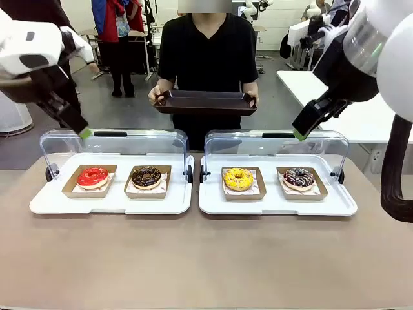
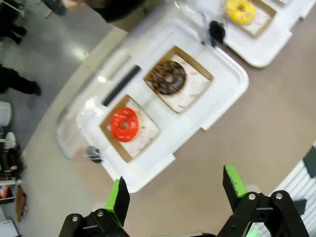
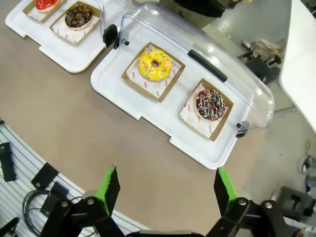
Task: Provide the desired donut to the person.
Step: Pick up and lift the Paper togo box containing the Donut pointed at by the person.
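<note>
**Positions.** Four donuts lie on the desk (image 1: 206, 265) in brown card holders, two to each white tray. The left tray (image 1: 110, 205) carries the red donut (image 1: 93, 175) and the chocolate donut (image 1: 146, 176). The right tray (image 1: 277, 208) carries the yellow donut (image 1: 238, 178) and the sprinkled donut (image 1: 298, 177). Both clear lids are swung up at the far edge, so all four are reachable from above.

**Fingers.** The left fingers (image 2: 120, 195) are spread wide and hold nothing. The right fingers (image 3: 109, 186) are likewise spread wide and empty. Both hang well above the trays.

**Bearing.** In the left wrist view the chocolate donut lies at 12 o'clock from the fingers and the red donut at 11 o'clock. In the right wrist view the yellow donut lies at 12 o'clock and the sprinkled donut at 1 o'clock. The left arm is thus nearer the left pair, the right arm nearer the right pair.

**Receiver.** The person (image 1: 206, 51) stands at 12 o'clock of the desk, both hands on a dark serving tray (image 1: 205, 102). No hand points, so the desired donut cannot be told.

**Note.** A donut is round and has no long axis, so finger alignment likely depends on the holder's straight edges.
</note>
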{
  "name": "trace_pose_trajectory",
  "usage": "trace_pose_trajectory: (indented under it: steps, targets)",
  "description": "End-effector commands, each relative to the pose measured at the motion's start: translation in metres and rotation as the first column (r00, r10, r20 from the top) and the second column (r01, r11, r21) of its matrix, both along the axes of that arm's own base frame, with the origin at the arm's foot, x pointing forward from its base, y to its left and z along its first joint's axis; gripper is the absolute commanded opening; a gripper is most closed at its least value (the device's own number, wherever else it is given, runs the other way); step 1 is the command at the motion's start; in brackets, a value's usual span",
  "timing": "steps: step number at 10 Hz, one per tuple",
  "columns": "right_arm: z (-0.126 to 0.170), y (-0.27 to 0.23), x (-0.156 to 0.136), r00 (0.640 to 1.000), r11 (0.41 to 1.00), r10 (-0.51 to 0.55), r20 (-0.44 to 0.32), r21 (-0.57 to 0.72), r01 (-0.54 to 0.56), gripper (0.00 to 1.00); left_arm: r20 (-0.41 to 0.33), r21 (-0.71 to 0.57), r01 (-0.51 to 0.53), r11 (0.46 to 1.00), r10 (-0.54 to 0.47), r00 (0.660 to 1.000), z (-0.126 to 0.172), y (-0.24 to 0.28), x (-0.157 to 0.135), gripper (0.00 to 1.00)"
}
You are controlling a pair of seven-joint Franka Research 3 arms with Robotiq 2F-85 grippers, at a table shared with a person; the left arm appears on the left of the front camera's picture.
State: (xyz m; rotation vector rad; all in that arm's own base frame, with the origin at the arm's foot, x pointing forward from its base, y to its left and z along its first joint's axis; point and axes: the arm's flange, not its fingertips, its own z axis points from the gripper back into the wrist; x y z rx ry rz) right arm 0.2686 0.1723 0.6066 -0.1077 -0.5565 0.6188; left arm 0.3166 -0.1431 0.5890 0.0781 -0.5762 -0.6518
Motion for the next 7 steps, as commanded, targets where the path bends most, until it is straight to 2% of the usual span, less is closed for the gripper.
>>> trace_pose_trajectory:
  steps: [1,3,4,5,6,7]
  targets:
    - [-0.04,-0.002,0.018,1.0,1.0,0.016,-0.014,-0.002,-0.016,1.0,-0.054,-0.011,0.018,1.0,-0.018,0.998,-0.015,0.0,0.0,1.0]
    - [-0.04,-0.002,0.018,1.0,1.0,0.016,-0.014,-0.002,-0.016,1.0,-0.054,-0.011,0.018,1.0,-0.018,0.998,-0.015,0.0,0.0,1.0]
    - [-0.026,0.0,0.01,1.0,1.0,0.003,-0.021,-0.006,-0.003,1.0,-0.015,0.002,0.002,1.0,-0.002,1.0,-0.006,-0.001,0.001,1.0]
    - [-0.014,-0.036,0.029,0.958,0.947,0.216,-0.189,0.279,-0.159,1.0,-0.345,-0.341,0.095,0.935,-0.218,0.913,0.015,0.036,0.033,1.0]
    - [-0.006,-0.067,0.035,0.906,0.881,0.358,-0.225,0.405,-0.247,1.0,-0.371,-0.472,0.153,0.868,-0.354,0.859,0.03,0.066,0.045,1.0]
    - [-0.002,-0.101,0.041,0.889,0.826,0.412,-0.202,0.495,-0.27,1.0,-0.371,-0.586,0.18,0.79,-0.459,0.807,0.038,0.092,0.049,1.0]
